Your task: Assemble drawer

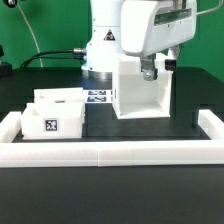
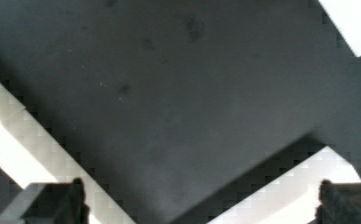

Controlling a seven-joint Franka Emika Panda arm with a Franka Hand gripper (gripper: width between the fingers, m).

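Note:
The drawer's large white boxy housing (image 1: 135,90) stands upright in the middle of the black table, with its side opening facing the exterior camera. My gripper (image 1: 152,70) hangs at its upper right part, by that opening. In the wrist view the gripper (image 2: 198,208) is open, with dark fingers (image 2: 52,205) wide apart. Between them are a dark surface and white edges (image 2: 275,195). Nothing is held. The two small white trays (image 1: 50,122) (image 1: 58,100), each tagged, sit together at the exterior view's left.
The long low white border wall (image 1: 110,152) runs along the front and up both sides. The marker board (image 1: 98,97) lies flat between the trays and the housing. The robot base (image 1: 105,45) stands behind.

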